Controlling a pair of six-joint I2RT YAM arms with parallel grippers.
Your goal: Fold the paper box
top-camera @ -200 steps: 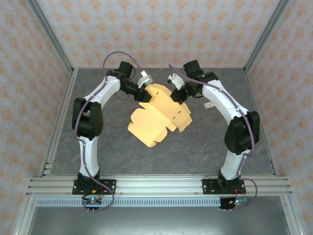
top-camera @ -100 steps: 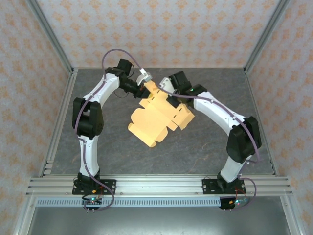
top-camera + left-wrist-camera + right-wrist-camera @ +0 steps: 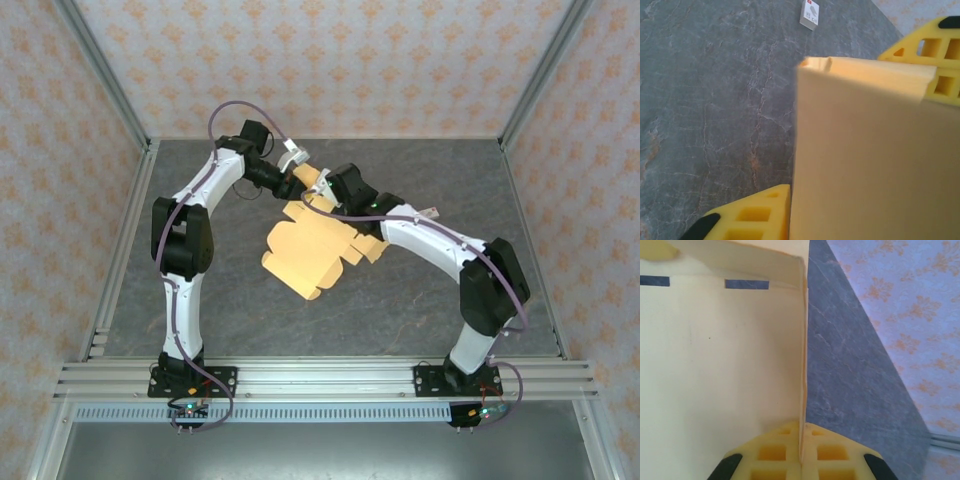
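Most of the folding is left to do, I'd say: the paper box [image 3: 310, 250] lies as an open die-cut sheet near the middle of the table [image 3: 420, 310], flaps spread, with only its far end raised into a standing panel. No closed box shape shows yet. The right gripper [image 3: 801, 435] is pinched tight on a thin upright wall of the sheet, pads meeting on either side. The left gripper [image 3: 297, 170] has its yellow fingers [image 3: 757, 212] slightly apart, the raised panel hiding one of them; the other touches its edge.
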